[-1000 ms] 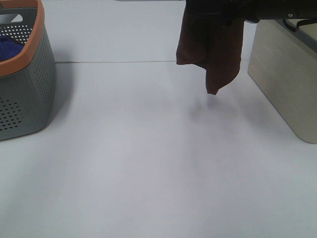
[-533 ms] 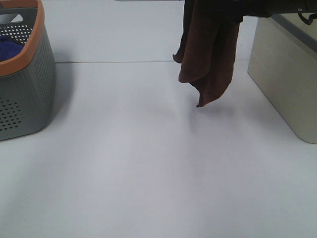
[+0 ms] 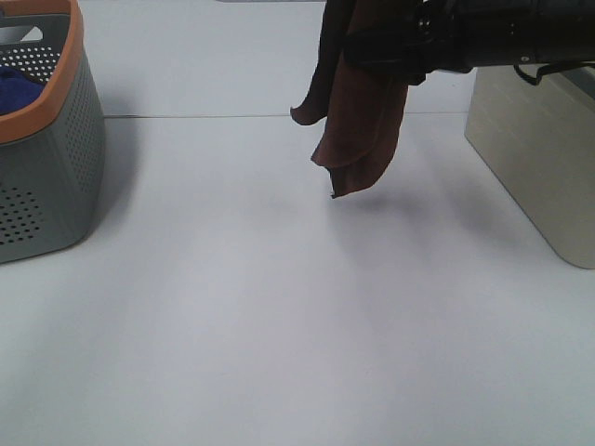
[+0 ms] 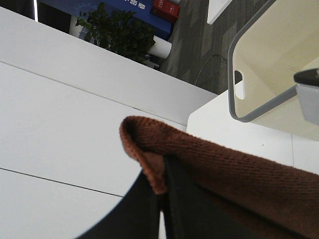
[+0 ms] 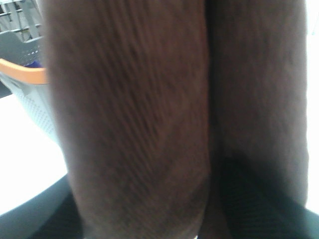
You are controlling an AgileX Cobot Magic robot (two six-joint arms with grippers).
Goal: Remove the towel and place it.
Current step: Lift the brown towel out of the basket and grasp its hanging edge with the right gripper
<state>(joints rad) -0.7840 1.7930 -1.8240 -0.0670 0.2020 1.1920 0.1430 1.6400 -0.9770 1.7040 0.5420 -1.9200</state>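
Note:
The dark brown towel (image 3: 358,130) hangs bunched in the air over the back middle of the white table, its lowest corner clear of the surface. In the left wrist view my left gripper (image 4: 162,196) is shut, with a fold of the towel (image 4: 224,164) pinched between its black fingers. My right arm (image 3: 502,32) reaches in from the right along the top edge, and my right gripper (image 3: 390,46) is up against the cloth. The towel (image 5: 129,109) fills the right wrist view. The jaws stand wide around it, and no grip shows.
A beige bin (image 3: 539,158) stands at the right, with its rim in the left wrist view too (image 4: 249,114). A grey perforated basket with an orange rim (image 3: 56,158) holds a blue cloth (image 3: 14,88) at the left. A seam (image 3: 204,116) crosses the table.
The hanging towel has shifted left, away from the beige bin. The right arm has dropped slightly and reached farther left with it.

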